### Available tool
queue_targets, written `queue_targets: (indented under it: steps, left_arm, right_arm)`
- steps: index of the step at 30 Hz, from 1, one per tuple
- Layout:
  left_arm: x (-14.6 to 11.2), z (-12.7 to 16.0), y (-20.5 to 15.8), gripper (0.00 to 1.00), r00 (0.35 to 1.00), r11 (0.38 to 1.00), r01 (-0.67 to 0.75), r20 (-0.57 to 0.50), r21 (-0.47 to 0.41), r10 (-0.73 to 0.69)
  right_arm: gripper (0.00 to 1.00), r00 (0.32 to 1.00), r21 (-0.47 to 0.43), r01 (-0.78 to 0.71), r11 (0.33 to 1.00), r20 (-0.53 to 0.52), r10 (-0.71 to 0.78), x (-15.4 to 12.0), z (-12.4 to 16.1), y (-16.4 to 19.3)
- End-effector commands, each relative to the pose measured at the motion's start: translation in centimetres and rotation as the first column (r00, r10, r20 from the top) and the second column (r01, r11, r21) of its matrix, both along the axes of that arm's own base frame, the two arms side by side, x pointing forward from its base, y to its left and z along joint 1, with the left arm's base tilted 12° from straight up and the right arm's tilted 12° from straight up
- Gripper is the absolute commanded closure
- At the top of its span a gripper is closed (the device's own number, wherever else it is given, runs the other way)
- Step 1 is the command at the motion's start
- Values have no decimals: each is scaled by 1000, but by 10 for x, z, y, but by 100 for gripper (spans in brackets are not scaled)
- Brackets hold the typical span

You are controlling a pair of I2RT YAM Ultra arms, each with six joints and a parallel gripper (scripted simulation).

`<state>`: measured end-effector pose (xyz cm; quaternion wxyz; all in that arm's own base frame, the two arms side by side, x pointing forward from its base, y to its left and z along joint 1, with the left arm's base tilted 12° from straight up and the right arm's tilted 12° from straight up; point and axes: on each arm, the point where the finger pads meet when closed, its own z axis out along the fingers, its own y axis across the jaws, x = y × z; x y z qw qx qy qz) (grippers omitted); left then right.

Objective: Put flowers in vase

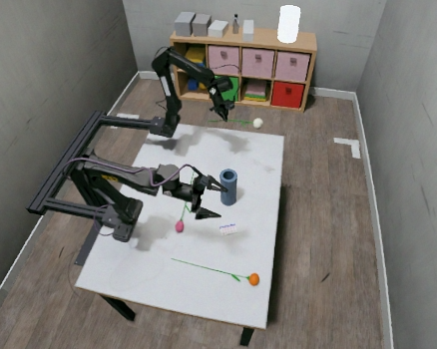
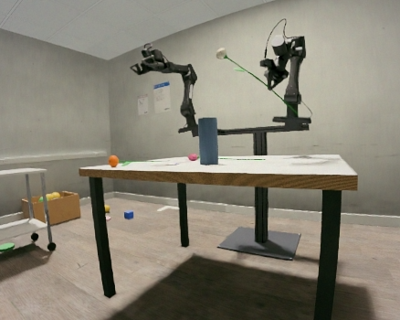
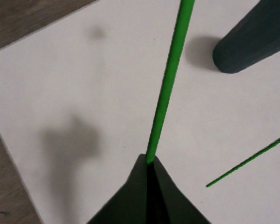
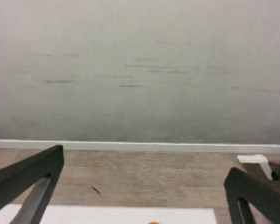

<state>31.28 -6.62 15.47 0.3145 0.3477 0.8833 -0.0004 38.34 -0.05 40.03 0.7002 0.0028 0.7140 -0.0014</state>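
Note:
The blue vase (image 1: 228, 191) (image 2: 208, 142) (image 3: 246, 47) stands upright on the table and is empty. My left gripper (image 1: 224, 120) (image 2: 270, 88) (image 3: 146, 162) is shut on the green stem of the white flower (image 1: 257, 123) (image 2: 221, 53) (image 3: 166, 90), high above the table's far end. The flower tilts, its head higher than its stem end. The pink flower (image 1: 180, 226) (image 2: 193, 156) and the orange flower (image 1: 253, 279) (image 2: 113, 161) (image 4: 154, 223) lie on the table. My right gripper (image 1: 222, 202) (image 4: 146, 164) is open and empty, raised above the table near the vase.
The white table (image 1: 126, 271) (image 2: 215, 179) carries a small printed card (image 1: 228, 229) near the vase. The right arm reaches over the pink flower's stem. A shelf unit (image 1: 242, 67) stands beyond the table's far end.

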Motion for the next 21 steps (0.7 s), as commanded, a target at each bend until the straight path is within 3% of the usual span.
queue_targets:
  steps: [1, 15, 21]
  left_arm:
    - [-4, 30, -8, 100, 998, 998, 42, 55, -56, -39]
    - [-16, 104, -17, 100, 965, 974, 109, 258, -197, -56]
    - [-21, 111, -19, 100, 955, 963, 131, 291, -235, -59]
  right_arm:
    - [0, 1000, -6, -16, 1000, 23, 16, -2, 6, 3]
    - [0, 1000, -6, -16, 1000, 23, 16, -2, 6, 3]
    - [0, 1000, -6, -16, 1000, 23, 16, -2, 6, 3]
